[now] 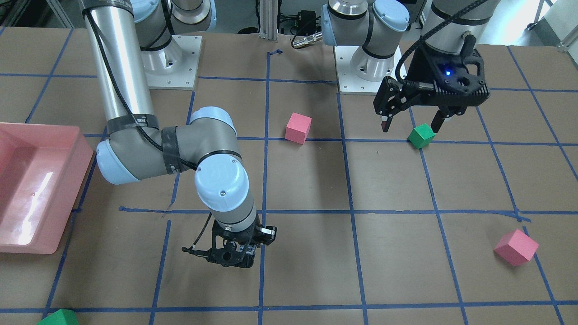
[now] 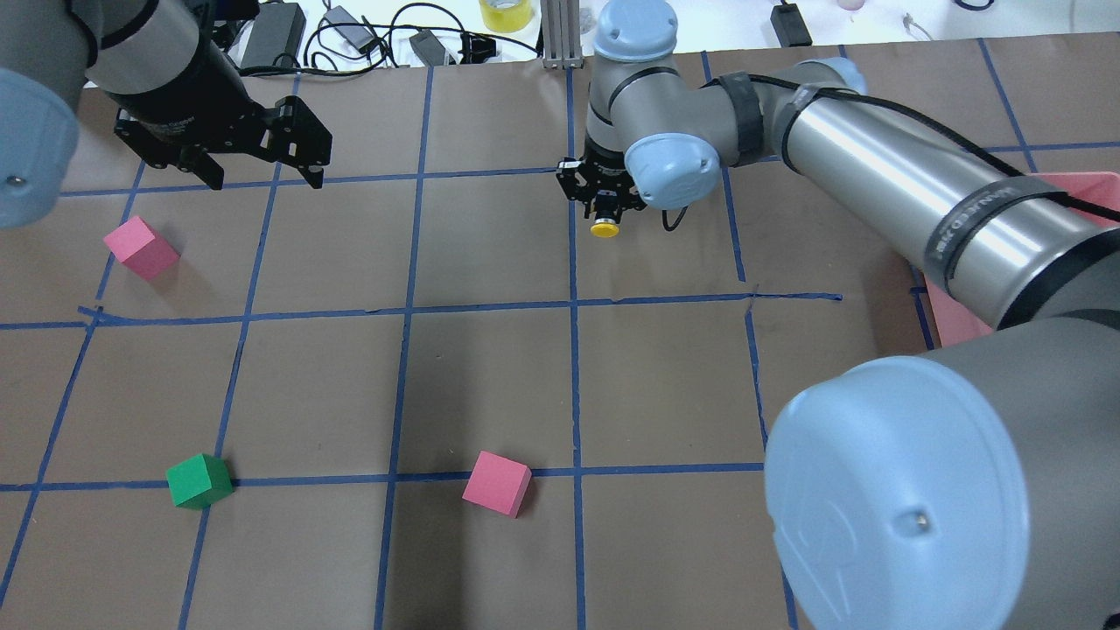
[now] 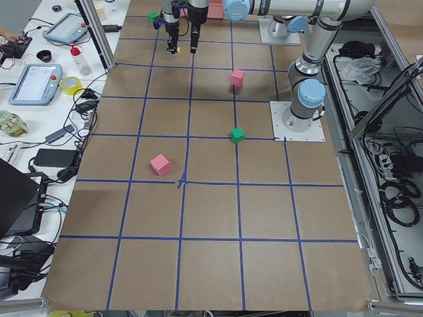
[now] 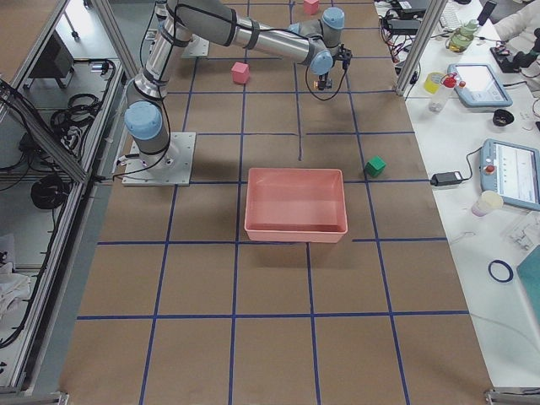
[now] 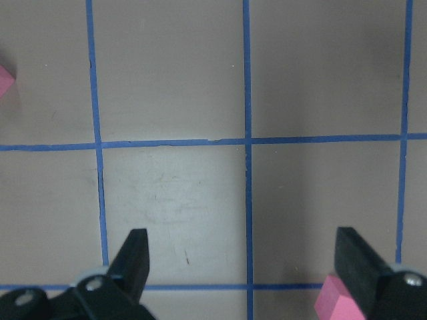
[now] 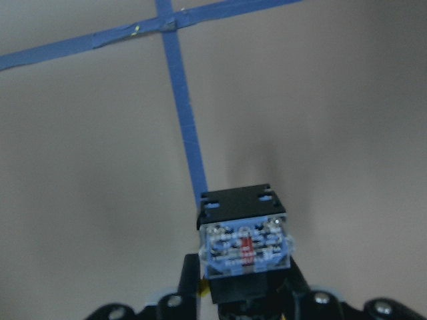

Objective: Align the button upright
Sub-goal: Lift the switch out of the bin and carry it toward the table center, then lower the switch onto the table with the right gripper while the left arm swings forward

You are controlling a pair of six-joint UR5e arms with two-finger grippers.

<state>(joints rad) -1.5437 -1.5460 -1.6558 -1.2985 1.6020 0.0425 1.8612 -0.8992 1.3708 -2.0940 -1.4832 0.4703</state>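
The button shows in the right wrist view, its black-and-white body clamped between my right gripper's fingers. In the overhead view its yellow cap sticks out below my right gripper on the side toward the robot, so it is not upright. It is held clear of the table. In the front-facing view the right gripper points down and hides the button. My left gripper is open and empty, high above the table. Its fingers are spread wide in the left wrist view.
A pink tray stands on the robot's right side. A pink cube and a green cube lie near the robot. Another pink cube lies far left, and a second green cube by the far edge.
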